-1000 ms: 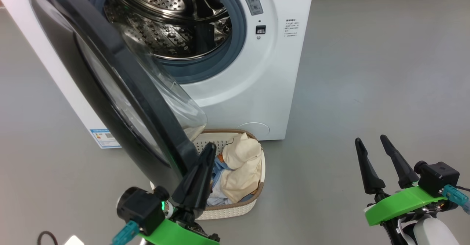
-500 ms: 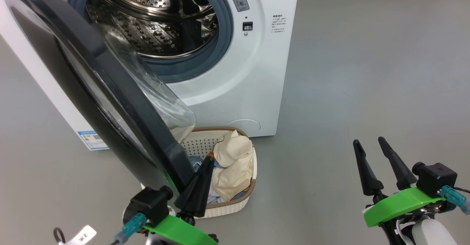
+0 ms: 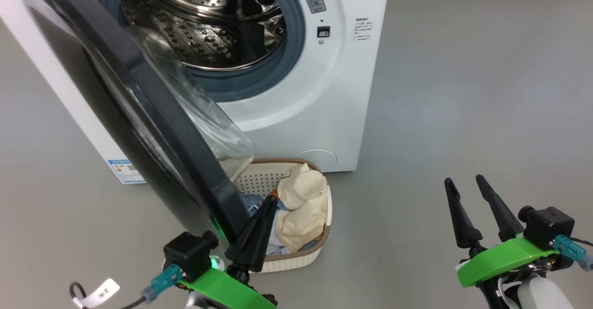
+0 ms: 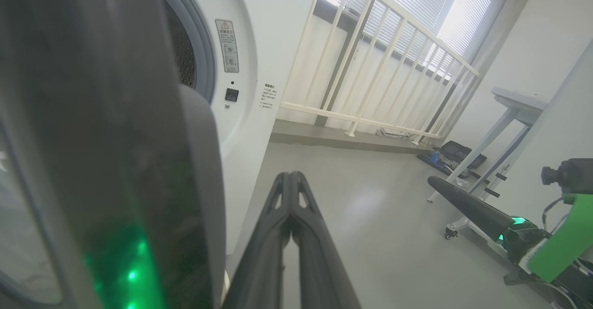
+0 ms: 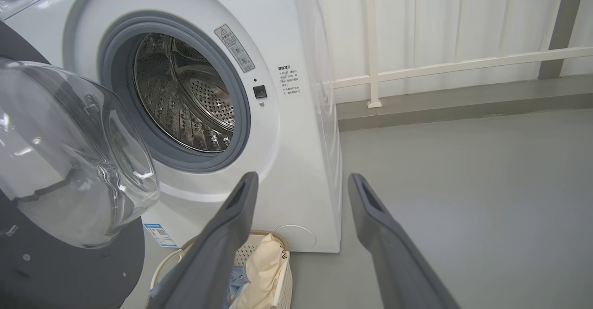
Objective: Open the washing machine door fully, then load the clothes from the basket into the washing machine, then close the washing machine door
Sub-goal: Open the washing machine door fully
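washing machine door opening unfinished; left hand pressed together beside rim, right hand spread; next: push wider.

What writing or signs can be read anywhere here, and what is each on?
"2" followed by an unclear mark: white tag, head view's lower left.
Red warning triangle: grey sticker on the washing machine; its words are too small to read.
Small print beside it: too small.
Blue label, lower corner: blurred.
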Controlling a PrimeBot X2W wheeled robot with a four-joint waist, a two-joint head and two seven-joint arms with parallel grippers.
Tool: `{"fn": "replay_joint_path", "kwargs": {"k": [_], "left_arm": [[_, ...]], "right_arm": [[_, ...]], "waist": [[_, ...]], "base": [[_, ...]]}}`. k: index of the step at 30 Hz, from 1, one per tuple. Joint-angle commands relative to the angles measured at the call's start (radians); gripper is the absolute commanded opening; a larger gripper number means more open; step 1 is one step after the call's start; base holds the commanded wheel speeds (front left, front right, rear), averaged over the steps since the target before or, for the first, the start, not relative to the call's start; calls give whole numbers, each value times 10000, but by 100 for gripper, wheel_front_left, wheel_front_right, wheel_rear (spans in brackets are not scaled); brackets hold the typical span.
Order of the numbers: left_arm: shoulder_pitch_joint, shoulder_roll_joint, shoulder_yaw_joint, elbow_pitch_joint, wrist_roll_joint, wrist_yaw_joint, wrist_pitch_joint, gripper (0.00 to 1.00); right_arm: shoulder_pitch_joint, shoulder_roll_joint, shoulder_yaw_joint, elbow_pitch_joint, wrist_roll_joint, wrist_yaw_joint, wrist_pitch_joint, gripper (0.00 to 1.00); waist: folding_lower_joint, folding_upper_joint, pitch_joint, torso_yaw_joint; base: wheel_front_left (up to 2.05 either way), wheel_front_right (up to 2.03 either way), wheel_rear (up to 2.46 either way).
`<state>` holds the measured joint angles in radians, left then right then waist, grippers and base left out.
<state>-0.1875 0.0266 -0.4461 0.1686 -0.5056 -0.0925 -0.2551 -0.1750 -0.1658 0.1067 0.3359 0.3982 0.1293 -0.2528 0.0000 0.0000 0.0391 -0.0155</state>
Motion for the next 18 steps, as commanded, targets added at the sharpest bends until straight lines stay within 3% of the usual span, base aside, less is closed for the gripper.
{"fn": "replay_joint_path", "kwargs": {"k": [1,18], "left_arm": [[-254,237,776,-140,86,101,-67,0],[714,272,1484,-273,827,38,-67,0]], "right_arm": [[-296,-11,230,-174,80,14,-90,100],[-262,19,323,129,203,14,-90,100]], "waist": [[0,0,-9,163],[0,0,-113,1301]], "base": [[0,0,0],[0,0,0]]}}
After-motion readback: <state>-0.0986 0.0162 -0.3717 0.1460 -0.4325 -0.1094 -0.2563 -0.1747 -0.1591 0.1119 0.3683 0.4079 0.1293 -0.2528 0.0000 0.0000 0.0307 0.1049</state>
